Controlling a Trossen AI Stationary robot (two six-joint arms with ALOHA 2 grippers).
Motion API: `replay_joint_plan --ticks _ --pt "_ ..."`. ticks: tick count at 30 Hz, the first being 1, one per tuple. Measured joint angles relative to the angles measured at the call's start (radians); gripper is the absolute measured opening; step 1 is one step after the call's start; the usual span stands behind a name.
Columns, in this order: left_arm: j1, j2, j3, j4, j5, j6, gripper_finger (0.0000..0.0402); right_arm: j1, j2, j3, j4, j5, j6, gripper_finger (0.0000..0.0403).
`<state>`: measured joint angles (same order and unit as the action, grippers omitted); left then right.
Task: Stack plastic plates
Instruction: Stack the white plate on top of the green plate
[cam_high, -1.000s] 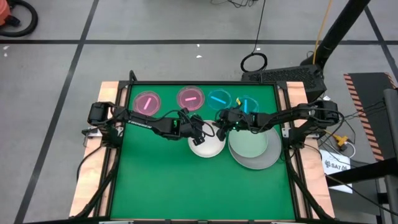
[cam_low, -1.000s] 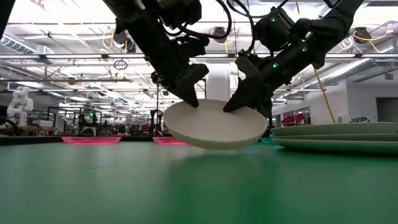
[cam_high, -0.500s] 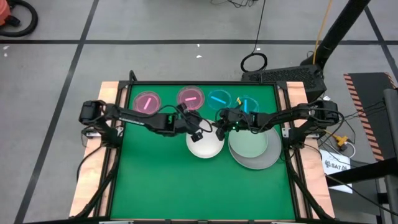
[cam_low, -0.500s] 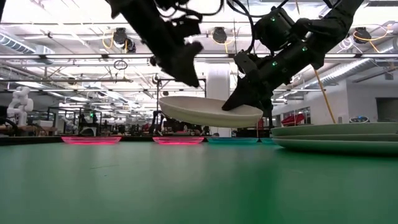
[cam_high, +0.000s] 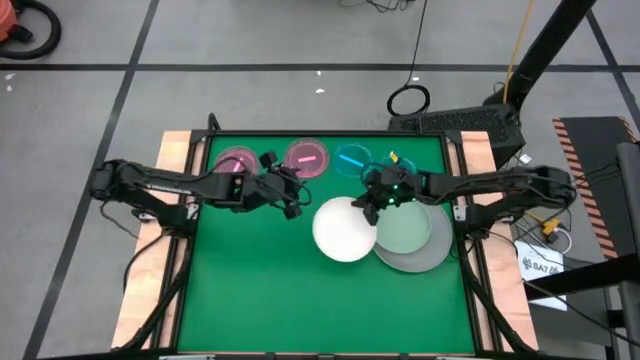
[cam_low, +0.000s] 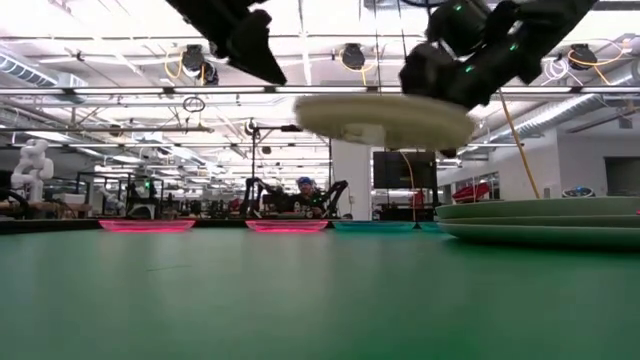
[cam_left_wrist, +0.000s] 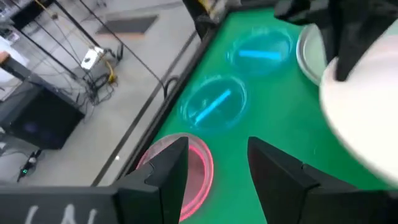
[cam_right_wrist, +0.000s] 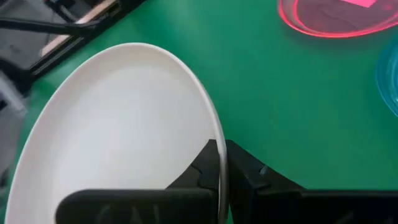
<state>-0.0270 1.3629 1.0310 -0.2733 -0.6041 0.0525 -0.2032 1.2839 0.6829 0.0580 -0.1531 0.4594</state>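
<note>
A white plate (cam_high: 343, 230) (cam_low: 385, 118) hangs above the green table, my right gripper (cam_high: 373, 205) (cam_right_wrist: 219, 163) shut on its rim. Its right edge is over the left rim of a pale green plate (cam_high: 405, 228), which lies on a grey plate (cam_high: 425, 258) at the table's right. Two pink plates (cam_high: 237, 162) (cam_high: 306, 157) and two blue ones (cam_high: 352, 158) (cam_left_wrist: 214, 102) lie flat along the far edge. My left gripper (cam_high: 292, 197) (cam_left_wrist: 214, 168) is open and raised, left of the white plate, holding nothing. My right gripper pinches the white plate's rim (cam_right_wrist: 217, 149) between its two fingers, on the plate's far right side (cam_high: 368, 210). The fingers come slanting down from the table's right. The plate is lifted clear of the table and about level (cam_low: 385, 118).
Wooden strips (cam_high: 172, 150) and dark frame rails run along the table's left and right sides. Bare green mat (cam_high: 300, 300) fills the near half. Beyond the far edge, the low view shows a workshop with a person (cam_low: 304, 188) far off.
My left gripper has opened, let go of the white plate's left rim, risen and drawn back toward the table's left edge. My right gripper has gone up with the plate. The plate, first tilted and held just above the table, now hangs level and clear.
</note>
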Motion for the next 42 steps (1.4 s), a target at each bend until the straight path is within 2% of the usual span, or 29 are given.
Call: replay_joint_plan --ticks 3,7,10,16,23,29,31,35,42 --pt "-0.021 -0.064 -0.081 0.030 0.005 -0.002 0.0173 -0.022 -0.094 -0.002 -0.146 -0.074 -0.008 0.0004" --pt "-0.059 -0.137 -0.165 0.077 0.012 -0.014 0.0173 -0.049 -0.211 -0.002 -0.408 -0.086 -0.015 0.0005" --pt "-0.083 -0.176 -0.197 0.103 0.011 -0.034 0.0173 -0.060 -0.276 -0.003 -0.598 -0.057 -0.009 0.0005" --pt "-0.116 -0.222 -0.211 0.070 0.009 -0.059 0.0173 -0.065 -0.383 -0.003 -0.827 0.033 0.022 0.0005" --pt "-0.125 -0.241 -0.209 0.058 0.000 -0.055 0.0173 -0.074 -0.535 -0.043 -0.811 0.079 0.001 0.0005" --pt "-0.126 -0.246 -0.210 0.058 0.000 -0.032 0.0173 -0.118 -0.638 -0.177 -0.734 0.134 0.021 0.0006" --pt "-0.126 -0.246 -0.210 0.058 0.000 -0.031 0.0173 -0.134 -0.651 -0.215 -0.700 0.142 0.060 0.0006" --pt "-0.126 -0.246 -0.210 0.058 0.000 -0.032 0.0173 -0.145 -0.657 -0.255 -0.684 0.258 0.217 0.0006" --pt "-0.125 -0.246 -0.210 0.058 0.000 -0.034 0.0173 -0.144 -0.657 -0.258 -0.767 0.260 0.233 0.0010"
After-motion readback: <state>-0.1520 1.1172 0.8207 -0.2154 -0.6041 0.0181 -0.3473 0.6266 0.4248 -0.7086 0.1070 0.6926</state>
